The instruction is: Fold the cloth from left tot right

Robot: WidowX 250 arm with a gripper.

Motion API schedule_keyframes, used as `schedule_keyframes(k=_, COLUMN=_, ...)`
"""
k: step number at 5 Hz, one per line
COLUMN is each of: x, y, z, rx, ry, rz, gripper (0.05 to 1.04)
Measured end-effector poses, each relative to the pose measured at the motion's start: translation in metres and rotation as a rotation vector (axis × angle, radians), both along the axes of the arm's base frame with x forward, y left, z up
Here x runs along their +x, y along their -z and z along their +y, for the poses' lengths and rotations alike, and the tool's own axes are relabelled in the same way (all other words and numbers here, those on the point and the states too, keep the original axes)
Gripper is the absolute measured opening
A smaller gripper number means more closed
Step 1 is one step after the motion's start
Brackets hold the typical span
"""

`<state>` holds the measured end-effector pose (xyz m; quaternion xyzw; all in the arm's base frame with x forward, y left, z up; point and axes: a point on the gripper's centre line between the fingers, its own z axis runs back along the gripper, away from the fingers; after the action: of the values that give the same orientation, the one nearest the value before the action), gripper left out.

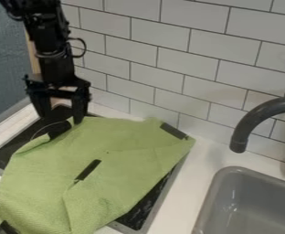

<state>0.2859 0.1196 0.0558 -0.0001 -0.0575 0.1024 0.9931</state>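
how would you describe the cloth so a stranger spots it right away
Start from the grey sink at the picture's right, then go left to the dark stovetop. The cloth lies rumpled across it. It is light green with short black strips, the one green thing here.

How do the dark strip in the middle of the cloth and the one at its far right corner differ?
The middle strip lies well inside the green cloth, while the corner strip sits close to its edge, near the tiled wall. In the view, the middle strip slants up to the right; the corner strip slants down to the right. Both are dark, long and narrow.
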Motion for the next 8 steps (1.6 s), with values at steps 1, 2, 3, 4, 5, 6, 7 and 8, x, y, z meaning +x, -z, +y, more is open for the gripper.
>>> schedule_keyframes(k=1, x=-0.019, y=-0.001, z=-0.010, rx=0.003, ry=-0.048, rz=0.028, gripper=0.999)
schedule_keyframes(k=2, x=-0.033, y=0.002, z=-0.016, rx=0.009, ry=-0.091, rz=0.061, gripper=0.999)
schedule_keyframes(k=3, x=-0.039, y=0.010, z=-0.025, rx=0.027, ry=-0.099, rz=0.082, gripper=0.999)
schedule_keyframes(k=4, x=-0.041, y=0.023, z=-0.040, rx=0.017, ry=-0.067, rz=0.107, gripper=0.999)
schedule_keyframes(k=5, x=-0.041, y=0.033, z=-0.049, rx=0.006, ry=-0.021, rz=0.124, gripper=0.999)
schedule_keyframes(k=6, x=-0.040, y=0.046, z=-0.057, rx=0.014, ry=0.004, rz=0.141, gripper=0.999)
schedule_keyframes(k=7, x=-0.038, y=0.055, z=-0.065, rx=0.006, ry=0.024, rz=0.146, gripper=0.999)
schedule_keyframes(k=8, x=-0.038, y=0.061, z=-0.067, rx=0.021, ry=0.031, rz=0.161, gripper=0.941)
